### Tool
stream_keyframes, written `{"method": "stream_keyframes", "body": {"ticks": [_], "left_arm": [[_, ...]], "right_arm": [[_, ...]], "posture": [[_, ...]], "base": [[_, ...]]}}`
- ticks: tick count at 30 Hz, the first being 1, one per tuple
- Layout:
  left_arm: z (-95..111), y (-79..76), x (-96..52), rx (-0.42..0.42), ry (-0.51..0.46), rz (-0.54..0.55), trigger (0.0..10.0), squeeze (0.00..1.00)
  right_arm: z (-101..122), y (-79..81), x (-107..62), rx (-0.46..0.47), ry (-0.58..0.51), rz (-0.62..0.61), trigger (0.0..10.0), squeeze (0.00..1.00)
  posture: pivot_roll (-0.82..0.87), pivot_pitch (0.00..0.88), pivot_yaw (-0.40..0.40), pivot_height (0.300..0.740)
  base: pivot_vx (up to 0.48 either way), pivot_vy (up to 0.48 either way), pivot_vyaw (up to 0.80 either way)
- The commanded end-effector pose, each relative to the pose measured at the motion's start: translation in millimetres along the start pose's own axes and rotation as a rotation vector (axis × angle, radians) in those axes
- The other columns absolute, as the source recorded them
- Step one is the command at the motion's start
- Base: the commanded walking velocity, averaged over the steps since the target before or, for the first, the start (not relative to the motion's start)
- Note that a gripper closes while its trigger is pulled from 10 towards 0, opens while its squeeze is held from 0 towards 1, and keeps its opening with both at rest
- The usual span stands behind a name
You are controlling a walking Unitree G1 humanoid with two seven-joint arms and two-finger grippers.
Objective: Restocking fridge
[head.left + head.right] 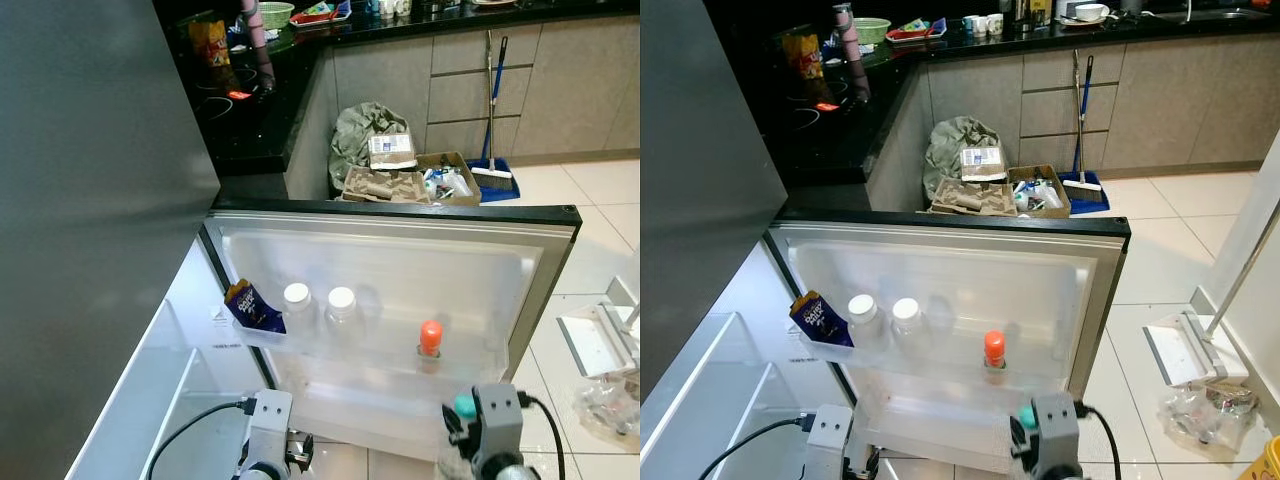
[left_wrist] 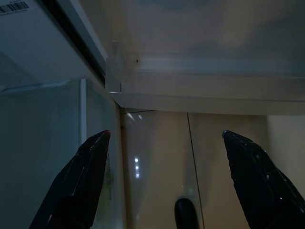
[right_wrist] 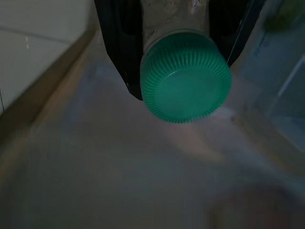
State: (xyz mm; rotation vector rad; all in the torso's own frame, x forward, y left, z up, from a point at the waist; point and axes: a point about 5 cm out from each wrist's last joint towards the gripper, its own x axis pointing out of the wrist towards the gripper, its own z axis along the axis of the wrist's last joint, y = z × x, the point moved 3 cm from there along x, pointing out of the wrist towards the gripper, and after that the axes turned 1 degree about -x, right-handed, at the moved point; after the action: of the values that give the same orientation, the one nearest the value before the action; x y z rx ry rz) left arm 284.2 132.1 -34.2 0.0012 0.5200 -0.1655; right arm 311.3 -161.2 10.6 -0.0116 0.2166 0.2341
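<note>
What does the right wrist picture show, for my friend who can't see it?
The right hand grips a clear bottle with a green ribbed cap, its two black fingers on either side of the bottle's neck. Behind it, everything is dim and blurry.

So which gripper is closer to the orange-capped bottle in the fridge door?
Right. The right gripper sits just below the orange-capped bottle; the left gripper is off toward the hinge side.

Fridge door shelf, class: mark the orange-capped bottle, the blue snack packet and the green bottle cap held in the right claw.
orange-capped bottle [image 1: 430, 338], left eye view, on its orange cap.
blue snack packet [image 1: 251, 307], left eye view, middle of the packet's front.
green bottle cap [image 3: 186, 81], right wrist view, flat top of the cap.
</note>
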Motion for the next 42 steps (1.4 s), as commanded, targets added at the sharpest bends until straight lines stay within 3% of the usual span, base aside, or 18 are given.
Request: {"method": "stream_keyframes", "body": {"ticks": [1, 5, 14, 21, 32, 42], "left_arm": [[-5.9, 1.9, -2.0, -0.007, 0.013, 0.01, 10.0, 0.0], [-4.2, 2.5, -2.1, -0.033, -0.003, 0.04, 10.0, 0.0], [-5.5, 8.4, -7.6, -0.057, -0.025, 0.082, 10.0, 0.0], [-8.9, 10.4, -12.3, -0.049, -0.028, 0.089, 10.0, 0.0], [-6.5, 8.2, -11.2, -0.019, -0.028, 0.06, 10.0, 0.0], [-3.0, 2.7, -9.7, -0.004, -0.033, 0.031, 10.0, 0.0]], "right_arm": [[-0.7, 9.7, 2.2, 0.009, 0.01, 0.046, 10.0, 0.0], [13.8, 23.7, 13.7, -0.047, -0.011, 0.153, 10.0, 0.0], [30.0, 42.8, 26.2, -0.087, -0.033, 0.265, 10.0, 0.0], [28.0, 55.6, 25.3, -0.119, -0.031, 0.327, 10.0, 0.0], [22.4, 67.5, 19.0, -0.133, -0.058, 0.34, 10.0, 0.0], [17.5, 78.3, 6.0, -0.398, -0.131, 0.384, 10.0, 0.0]], "posture": [[-0.06, 0.147, 0.088, 0.735], [-0.05, 0.144, 0.042, 0.715], [-0.03, 0.154, -0.004, 0.715], [-0.01, 0.158, 0.001, 0.69], [-0.03, 0.147, 0.035, 0.69], [-0.04, 0.141, 0.051, 0.675]], "base": [[0.0, 0.0, 0.0], [0.0, 0.0, 0.0], [0.0, 0.0, 0.0], [0.0, 0.0, 0.0], [0.0, 0.0, 0.0], [0.0, 0.0, 0.0]]}}
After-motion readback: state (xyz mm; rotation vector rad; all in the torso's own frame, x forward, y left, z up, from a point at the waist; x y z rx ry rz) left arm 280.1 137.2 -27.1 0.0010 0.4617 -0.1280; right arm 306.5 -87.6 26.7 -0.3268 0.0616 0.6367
